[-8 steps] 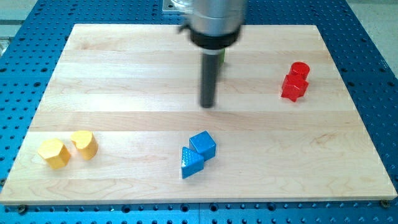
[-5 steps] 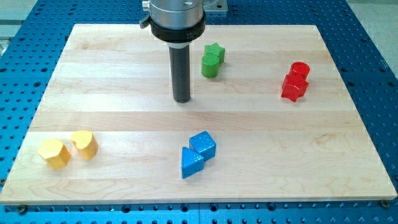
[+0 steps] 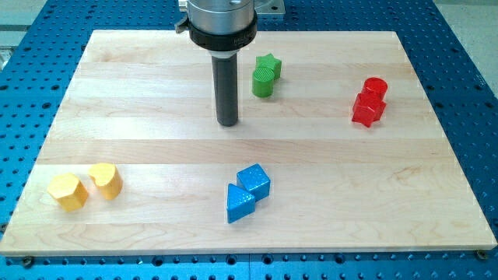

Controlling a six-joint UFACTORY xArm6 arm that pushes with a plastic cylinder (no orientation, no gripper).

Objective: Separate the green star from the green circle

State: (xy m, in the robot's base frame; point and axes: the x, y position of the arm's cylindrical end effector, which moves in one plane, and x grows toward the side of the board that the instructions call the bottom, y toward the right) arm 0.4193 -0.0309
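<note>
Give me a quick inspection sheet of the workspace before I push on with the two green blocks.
Surface: wooden board, flat, on a blue perforated table.
Job's things: green star and green circle touching, the star toward the view's top, the circle just below it.
Clutter: two red blocks touching at the view's right; blue cube against blue triangle low centre; two yellow blocks at lower left.
Tip: my tip rests on the board left of and slightly below the green pair, apart from them.
Cables: nothing seen.
Surroundings: a metal bracket at the board's top edge.
</note>
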